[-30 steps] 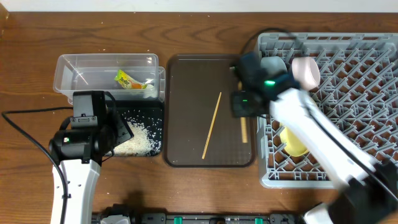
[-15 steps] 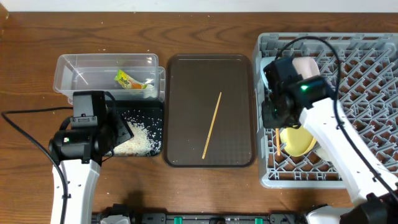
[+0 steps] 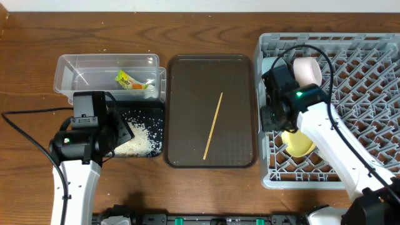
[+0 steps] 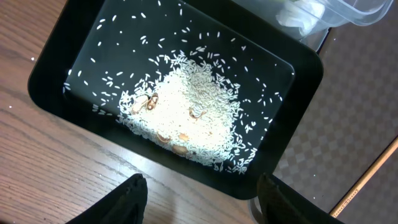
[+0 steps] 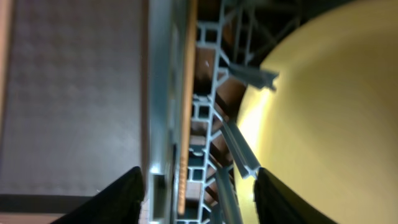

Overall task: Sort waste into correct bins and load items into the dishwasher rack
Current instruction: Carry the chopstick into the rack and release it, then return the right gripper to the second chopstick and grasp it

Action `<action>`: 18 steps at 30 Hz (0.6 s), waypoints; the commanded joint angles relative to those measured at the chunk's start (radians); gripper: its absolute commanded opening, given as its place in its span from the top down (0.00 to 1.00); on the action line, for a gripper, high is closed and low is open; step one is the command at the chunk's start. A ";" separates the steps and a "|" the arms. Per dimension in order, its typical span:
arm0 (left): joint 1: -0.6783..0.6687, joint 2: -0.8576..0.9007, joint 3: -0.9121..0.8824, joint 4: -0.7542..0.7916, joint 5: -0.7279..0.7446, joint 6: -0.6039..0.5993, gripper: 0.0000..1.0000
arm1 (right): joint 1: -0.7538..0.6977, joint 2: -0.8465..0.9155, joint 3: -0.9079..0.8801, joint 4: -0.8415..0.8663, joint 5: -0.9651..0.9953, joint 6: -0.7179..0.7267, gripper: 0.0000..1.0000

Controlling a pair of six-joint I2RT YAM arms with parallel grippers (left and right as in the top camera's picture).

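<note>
The left gripper [image 4: 202,190] is held released and empty over the near edge of the black tray [image 4: 62,56]. Rice [image 4: 193,118] is heaped in this tray, with loose grains scattered around the heap. To the right, the right gripper [image 5: 199,186] is seen spread apart, gripping nothing, low at the left wall of the rack [image 3: 362,81]. A chopstick [image 5: 185,93] is laid inside along that wall, between the fingers and apparently untouched. Just right of it the plate [image 3: 300,144] is lodged in the rack. The second chopstick [image 3: 212,126] is laid slantwise on the brown tray [image 3: 187,81], which is set on the desk [image 3: 206,187] between black tray and rack. Farther off, the wrapper [image 3: 127,80] is contained in the tub [image 3: 81,62], and the cup [image 3: 306,70] is placed at the rack's far left.
</note>
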 commanded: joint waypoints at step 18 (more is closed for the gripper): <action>0.005 0.001 -0.002 -0.006 -0.008 0.002 0.40 | 0.213 0.160 0.167 0.354 -0.132 0.087 0.38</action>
